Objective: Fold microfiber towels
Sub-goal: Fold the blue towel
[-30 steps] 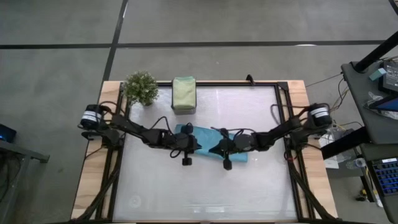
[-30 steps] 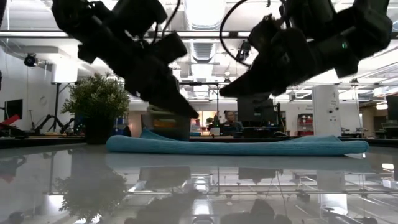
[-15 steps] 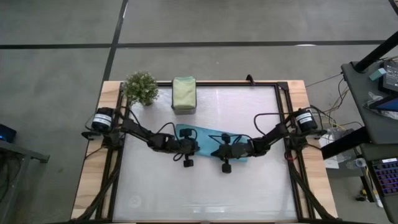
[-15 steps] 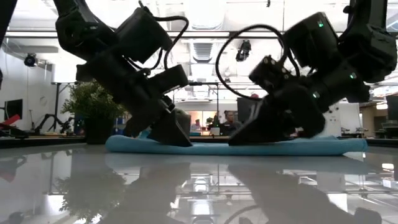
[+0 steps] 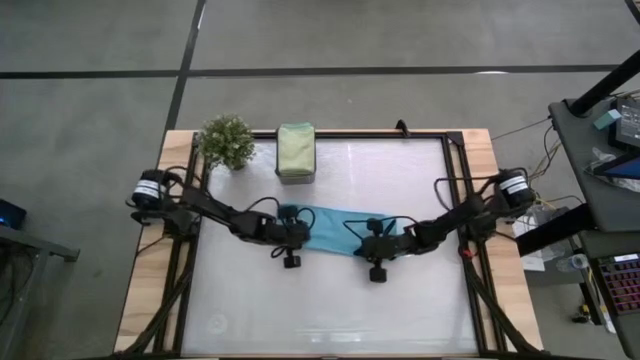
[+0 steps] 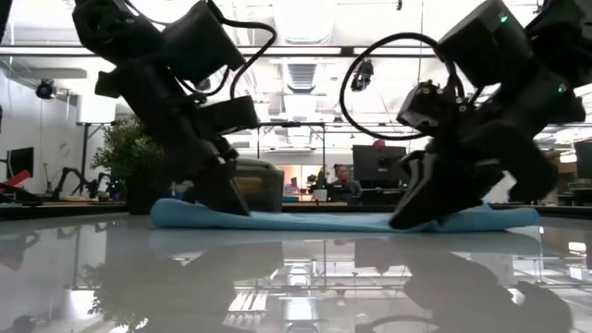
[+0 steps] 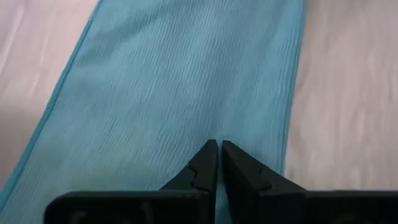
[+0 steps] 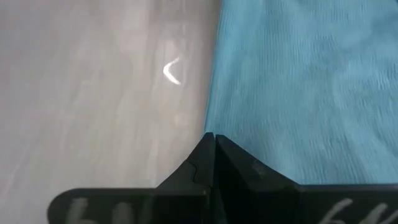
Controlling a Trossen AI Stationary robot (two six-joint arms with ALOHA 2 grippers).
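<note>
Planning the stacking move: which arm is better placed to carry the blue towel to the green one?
Left, probably: the left gripper sits on the light blue microfiber towel's end nearer the folded sage green towel; the right gripper is on the farther end.

- Near half of the table (image 5: 330, 310) lies open.
- Far edge: plant (image 5: 227, 140) and folded green towel (image 5: 296, 150) (on a box) stand side by side.
- Both arms span the middle.
</note>
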